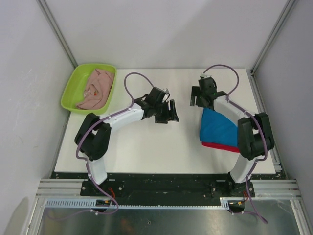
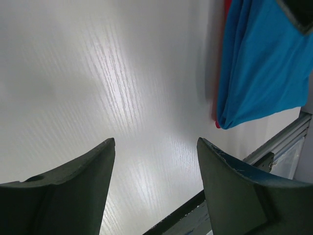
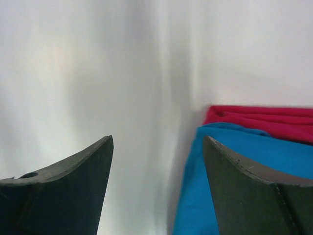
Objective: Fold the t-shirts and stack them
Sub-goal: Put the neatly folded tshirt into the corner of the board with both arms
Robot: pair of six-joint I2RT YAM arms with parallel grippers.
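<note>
Pink t-shirt lies crumpled in the green tray, far left. Left claw and right claw hang wide and empty over the worktop. Blue t-shirt sits folded atop the red t-shirt at right. Likely next: right claw fetches the blue and red ones.

White table inside pale grey walls; aluminium frame rails, perhaps metal floor below.

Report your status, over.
Left hand, right hand open, empty. Bright blue cloth shirt folded atop red cloth shirt. Pale pink cloth shirt in lime-green plastic tray.
</note>
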